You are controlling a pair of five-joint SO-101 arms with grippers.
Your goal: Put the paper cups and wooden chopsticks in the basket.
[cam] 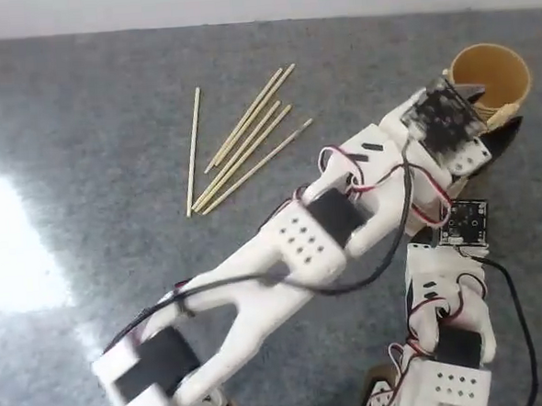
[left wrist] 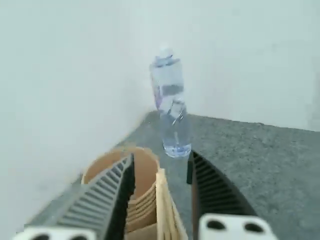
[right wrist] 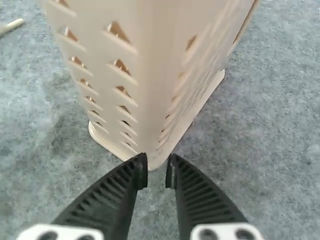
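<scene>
The left hand (left wrist: 161, 157) is at the paper cup (cam: 491, 68). Its jaws stand apart, one over the cup's mouth and the other outside, with the cup's near wall between them. Neither jaw is seen pressing on the wall. The cup is upright with its mouth open upward. Beyond this hand a clear water bottle (left wrist: 170, 105) stands on the grey table (cam: 81, 113), close to the pale wall.

The right hand (right wrist: 156, 165) points down at the basket (right wrist: 150, 75), whose near corner stands just ahead of its fingertips. Its jaws are drawn almost together, with a narrow slit between them, and they hold nothing. The basket is beige with rows of slots in its sides, and it rests on the table.

Some wooden chopsticks stand in the basket beside the cup, and others lie loose on the table, well apart from both hands. Most of the loose ones lie in a rough fan, and one lies a little aside.
</scene>
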